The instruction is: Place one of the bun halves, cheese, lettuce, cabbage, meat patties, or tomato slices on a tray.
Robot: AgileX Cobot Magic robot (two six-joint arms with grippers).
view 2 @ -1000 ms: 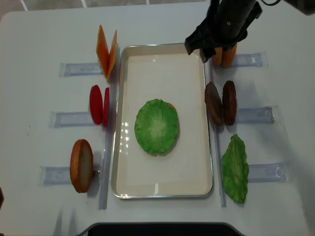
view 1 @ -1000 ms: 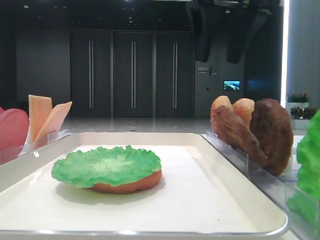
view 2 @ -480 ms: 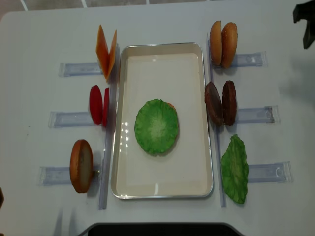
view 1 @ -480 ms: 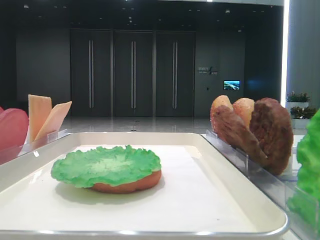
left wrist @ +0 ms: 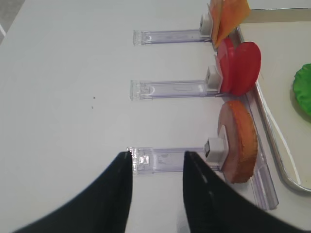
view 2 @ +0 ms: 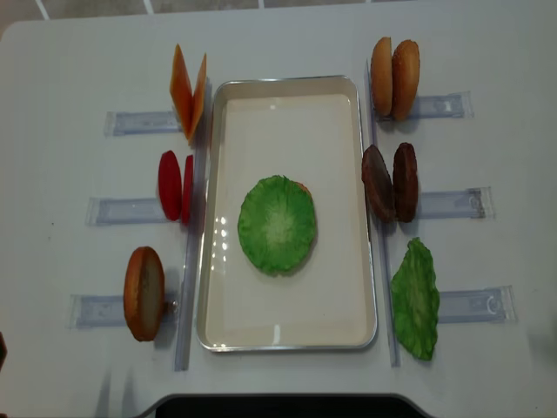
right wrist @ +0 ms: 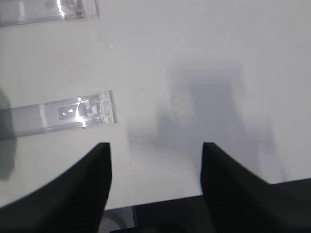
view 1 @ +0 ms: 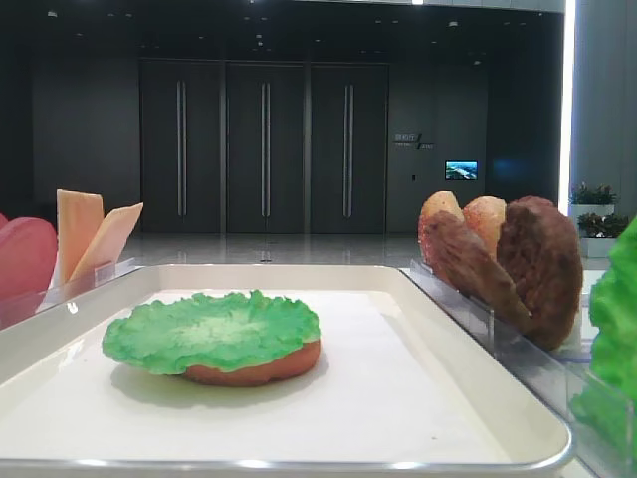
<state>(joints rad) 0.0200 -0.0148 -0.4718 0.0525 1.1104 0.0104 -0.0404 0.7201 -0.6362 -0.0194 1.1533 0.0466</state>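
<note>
My right gripper hangs over bare white tabletop with its dark fingers spread wide apart and nothing between them; two clear plastic holder rails lie off to one side. My left gripper has its two dark fingers apart by a narrow gap, empty, just short of the end of the nearest clear rail. That rail's clip props a round golden-brown bun half on edge. Beyond it stand the smooth red tomato slices and the orange cheese squares.

Neither arm shows in the overhead view, so both sit pulled back to the table's edges, wrists tipped down at the surface.

The big cream-white tray already carries a ruffled bright green lettuce leaf draped over a bun half, near its middle. Outside the tray, on the right, wait two upright bun halves, two dark brown rough meat patties and a second green leaf.

I judge the next layer is still to be picked. To do it well I'd open wide before approaching, straddle an upright disc across its flat faces, lift straight up clear of the clip, then set it flat and centred on the leaf, releasing low so the floppy lettuce isn't dragged sideways.
</note>
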